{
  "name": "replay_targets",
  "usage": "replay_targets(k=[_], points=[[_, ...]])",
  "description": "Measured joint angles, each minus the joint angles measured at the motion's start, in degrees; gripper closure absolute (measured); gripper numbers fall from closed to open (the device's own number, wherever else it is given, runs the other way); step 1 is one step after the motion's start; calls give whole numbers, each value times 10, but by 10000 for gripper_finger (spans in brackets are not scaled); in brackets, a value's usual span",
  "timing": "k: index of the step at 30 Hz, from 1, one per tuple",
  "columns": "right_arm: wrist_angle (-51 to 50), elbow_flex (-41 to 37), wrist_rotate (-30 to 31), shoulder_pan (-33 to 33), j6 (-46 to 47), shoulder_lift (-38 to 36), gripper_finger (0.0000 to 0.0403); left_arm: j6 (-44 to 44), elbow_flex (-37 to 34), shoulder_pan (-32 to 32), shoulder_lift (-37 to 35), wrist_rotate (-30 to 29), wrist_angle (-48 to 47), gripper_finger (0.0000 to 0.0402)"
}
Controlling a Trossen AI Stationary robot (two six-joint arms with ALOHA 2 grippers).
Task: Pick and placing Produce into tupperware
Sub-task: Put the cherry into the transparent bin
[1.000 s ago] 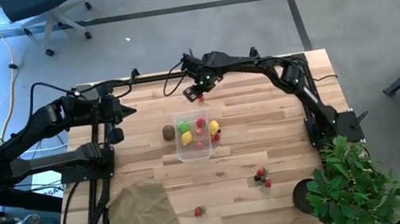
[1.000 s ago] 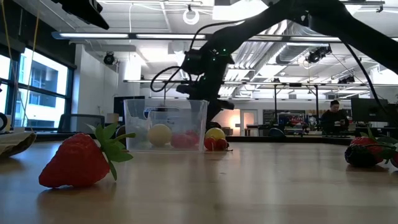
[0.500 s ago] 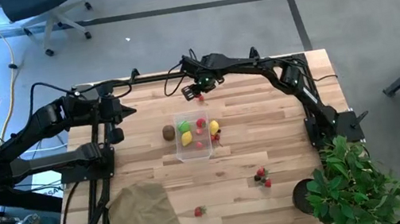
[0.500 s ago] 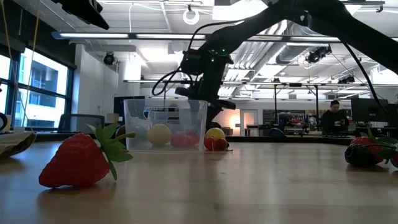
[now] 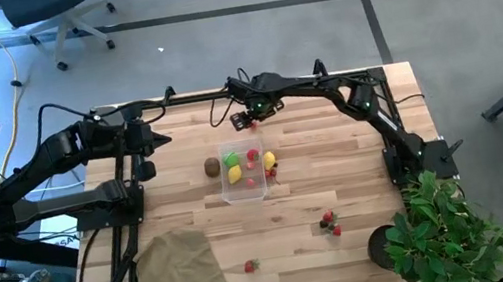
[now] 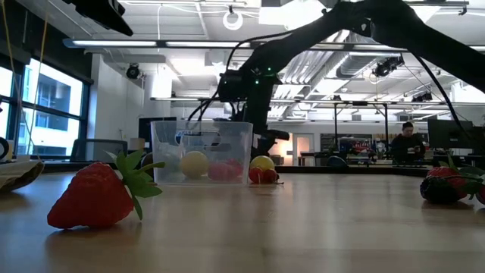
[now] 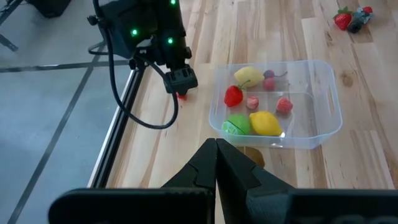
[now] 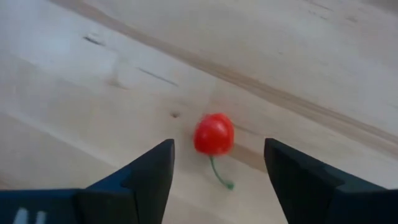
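While the right arm reaches across the far side of the table, the scene reads as follows:

Right gripper [image 8: 214,165]: fingers spread wide, holding nothing, poised above a red cherry [image 8: 214,134] with a short green stem that lies on the bare wood between the two fingers.
Same gripper from above [image 5: 246,119]: near the table's far edge, just beyond the tupperware.
Tupperware [image 7: 326,102]: clear tub standing upright near the middle of the wooden table [image 5: 340,188].
Inside the tub: a yellow lemon [image 7: 265,123], a green fruit [image 7: 235,125], a strawberry [image 7: 233,96] and small red and pink berries.
Kiwi [image 5: 211,167]: on the wood just beside the tub, on the left arm's side.
Lemon outside [image 5: 269,160]: against the tub's opposite wall, with small red berries next to it.
Loose berries: a cluster [image 5: 329,222] near the potted plant [image 5: 445,232], one strawberry [image 5: 249,266] by the tan cloth [image 5: 178,267].
Left gripper [image 7: 216,163]: clenched shut and empty, waiting at the table's left edge, well apart from the tub.
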Motion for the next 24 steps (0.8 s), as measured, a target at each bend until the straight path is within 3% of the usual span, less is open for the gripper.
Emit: replay_targets(k=[24], points=[[24,0,28,3,89,14,163,0,0,0,0,0,0,401]])
